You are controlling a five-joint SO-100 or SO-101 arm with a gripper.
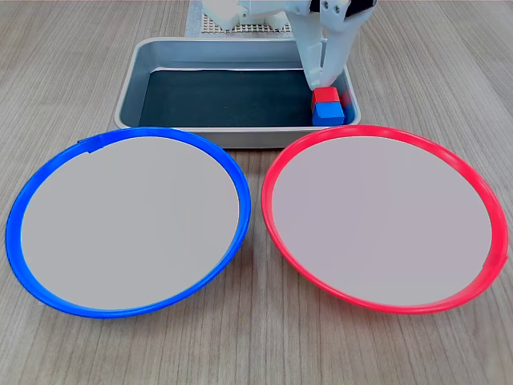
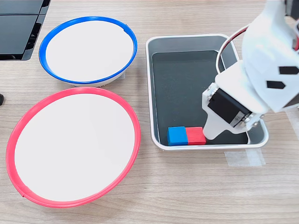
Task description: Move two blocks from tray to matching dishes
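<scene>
White and angled downward, the tool (image 1: 322,80) in the first exterior view reaches into the tray (image 1: 132,80), its tip right at the red block (image 1: 325,96); whether it is spread or pinching cannot be told. The blue block (image 1: 329,113) touches the red one on the near side, by the tray's front wall. Both plates, blue-rimmed (image 1: 128,220) and red-rimmed (image 1: 383,216), sit on the tabletop (image 1: 256,345) before the tray.

In the second exterior view, the tool (image 2: 211,131) touches the red block (image 2: 195,136), with the blue block (image 2: 176,136) beside it along the tray's (image 2: 150,93) lower wall. The blue-rimmed plate (image 2: 88,50) and red-rimmed plate (image 2: 72,145) lie at the second exterior view's left.
</scene>
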